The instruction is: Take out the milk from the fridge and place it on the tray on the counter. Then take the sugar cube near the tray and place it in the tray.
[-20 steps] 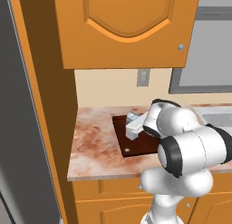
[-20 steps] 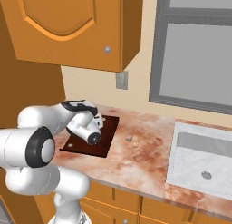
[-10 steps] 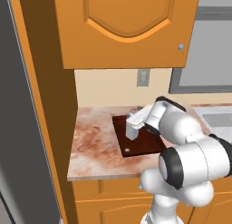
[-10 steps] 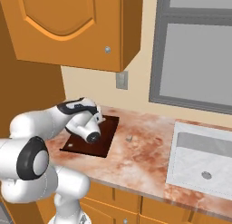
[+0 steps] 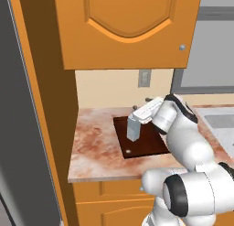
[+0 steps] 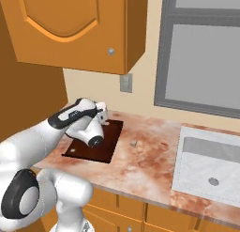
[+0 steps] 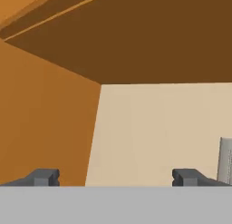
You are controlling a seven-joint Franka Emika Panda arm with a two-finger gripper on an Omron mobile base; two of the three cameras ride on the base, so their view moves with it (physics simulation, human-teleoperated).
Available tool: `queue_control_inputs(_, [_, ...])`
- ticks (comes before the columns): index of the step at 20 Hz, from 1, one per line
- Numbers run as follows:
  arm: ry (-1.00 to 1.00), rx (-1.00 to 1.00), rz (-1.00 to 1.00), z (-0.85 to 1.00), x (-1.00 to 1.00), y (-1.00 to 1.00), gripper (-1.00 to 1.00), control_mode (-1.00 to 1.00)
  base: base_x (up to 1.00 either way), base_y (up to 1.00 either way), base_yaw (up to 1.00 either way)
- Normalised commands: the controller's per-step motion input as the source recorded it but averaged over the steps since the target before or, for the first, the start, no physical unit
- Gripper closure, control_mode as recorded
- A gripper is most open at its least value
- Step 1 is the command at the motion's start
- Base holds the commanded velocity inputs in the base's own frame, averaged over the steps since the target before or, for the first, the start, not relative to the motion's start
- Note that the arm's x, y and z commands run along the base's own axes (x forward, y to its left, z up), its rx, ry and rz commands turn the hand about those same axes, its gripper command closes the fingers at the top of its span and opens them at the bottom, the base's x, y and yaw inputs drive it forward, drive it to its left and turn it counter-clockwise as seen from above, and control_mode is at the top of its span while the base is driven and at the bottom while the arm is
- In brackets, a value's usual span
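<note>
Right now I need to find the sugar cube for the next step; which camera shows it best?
The right base view: the sugar cube lies in the open on the counter, right of the tray. In the left base view the arm covers that spot.

The white arm (image 5: 185, 142) rises from the lower right of the left base view and bends toward frame centre, its hand lying roughly level. In the right base view it sweeps up from the lower left to mid-left. In the hand view the gripper (image 7: 115, 177) has its two dark tips spread wide, nothing between them.
</note>
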Motion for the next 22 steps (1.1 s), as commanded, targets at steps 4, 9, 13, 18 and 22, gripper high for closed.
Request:
queue_control_inputs(4, [0.0,0.01,-0.03,0.53,-0.42,-0.61,-1.0,-1.0,0.0,0.0,0.0])
queue_control_inputs(9, [0.0,0.03,0.0,0.38,-0.42,-0.81,-1.0,-1.0,0.0,0.0,0.0])
queue_control_inputs(13, [0.0,0.04,0.0,0.21,-0.54,-0.88,-1.0,-1.0,0.0,0.0,0.0])
queue_control_inputs(18, [0.11,0.01,0.0,0.35,-0.43,-0.72,-1.0,-1.0,0.0,0.0,0.0])
queue_control_inputs(22, [0.29,0.0,-0.03,0.17,-0.31,-0.55,-1.0,-1.0,0.0,0.0,0.0])
